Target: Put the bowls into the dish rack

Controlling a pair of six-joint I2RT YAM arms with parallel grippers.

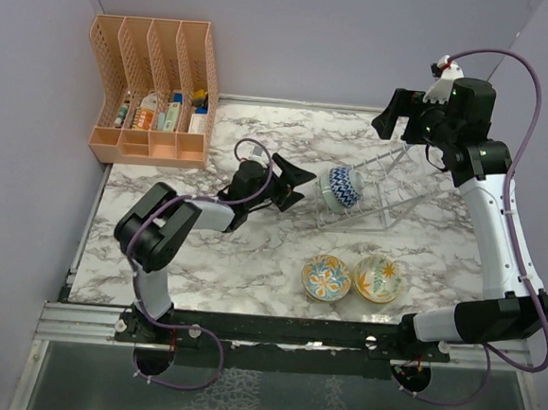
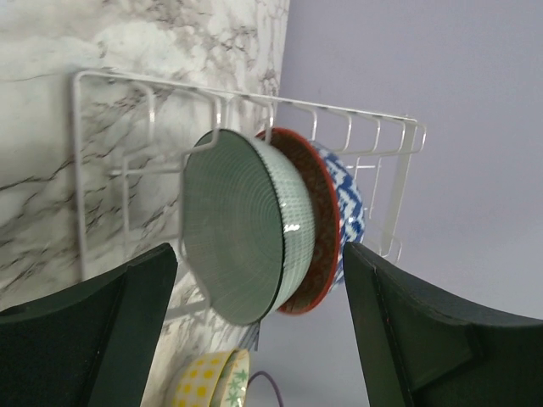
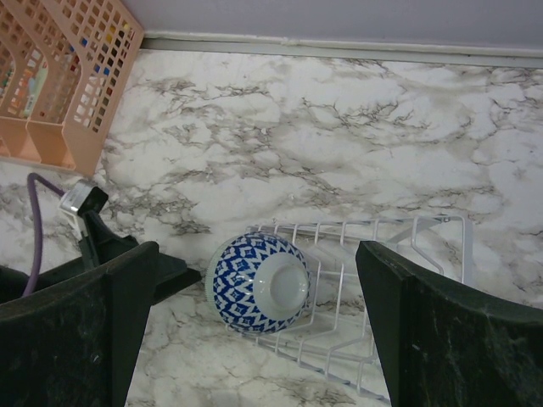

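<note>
the dish rack (image 1: 393, 197) sits mid-table, right of centre, and i count two bowls on edge in it. the plain teal bowl (image 2: 237, 229) faces my left wrist camera. pressed close behind it is a red-rimmed bowl (image 2: 321, 254) with a blue-and-white checked outside. the other two lie flat on the marble table (image 1: 203, 266) in front of the rack, side by side: the blue-orange floral bowl (image 1: 326, 278) and the yellow bowl (image 1: 378, 278).

so i judge the job half done, and i'm between a placement and the next pick. my left gripper (image 1: 301, 190) hangs just beside the racked bowls, fingers spread wide and holding nothing. my right gripper (image 1: 383, 119) is raised behind the rack, its fingers also spread and empty.

next i'd bring one arm to a bowl on the marble and pinch it by its rim. then i'd tip it upright and thread it between free prongs without knocking the racked pair.
</note>
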